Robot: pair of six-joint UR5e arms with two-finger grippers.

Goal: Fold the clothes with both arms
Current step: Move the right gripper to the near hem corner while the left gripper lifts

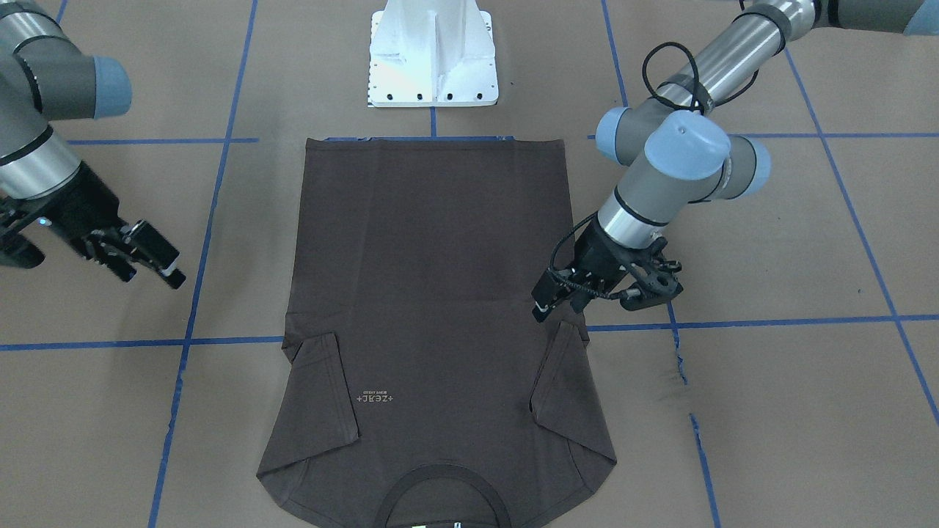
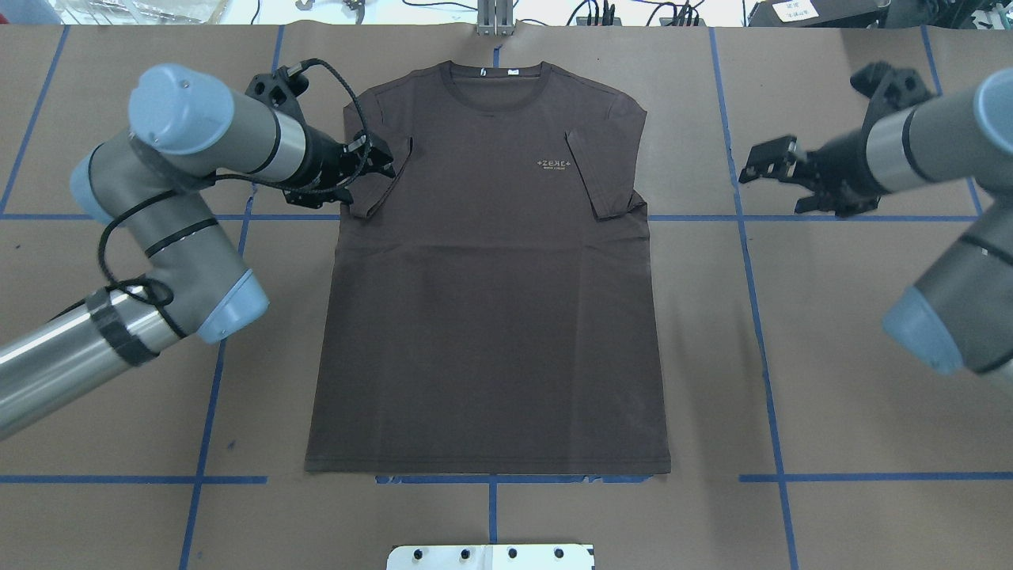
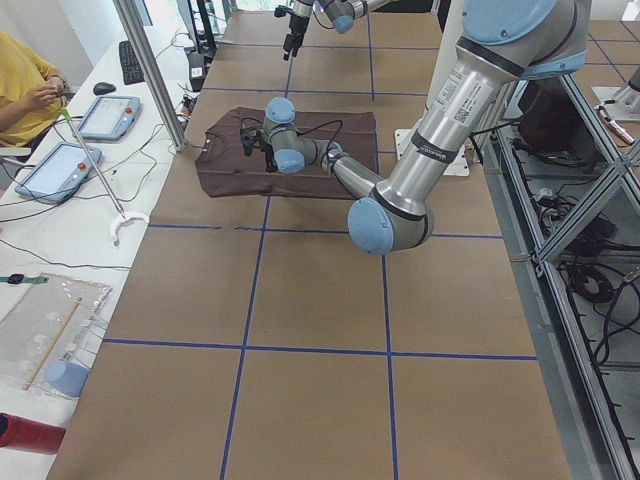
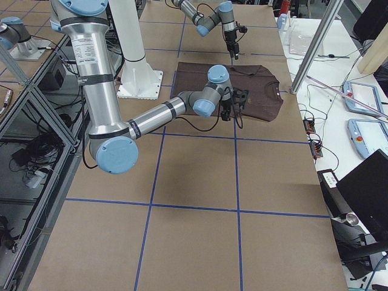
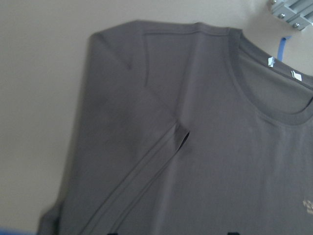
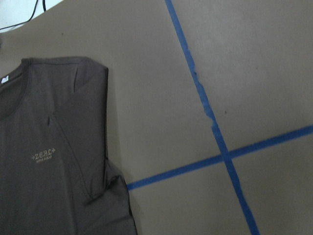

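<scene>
The dark brown-grey T-shirt lies flat and face up on the table, collar away from the robot's base, both short sleeves folded in over the chest. It also shows in the front view and in both wrist views. My left gripper hovers at the shirt's edge by the folded left sleeve, jaws apart and empty; it shows in the front view too. My right gripper is open and empty, off the shirt, well to the side of the right sleeve.
The white bolted base plate stands just beyond the shirt's hem. Blue tape lines grid the brown table. A side table with tablets and a seated person lies past the collar end.
</scene>
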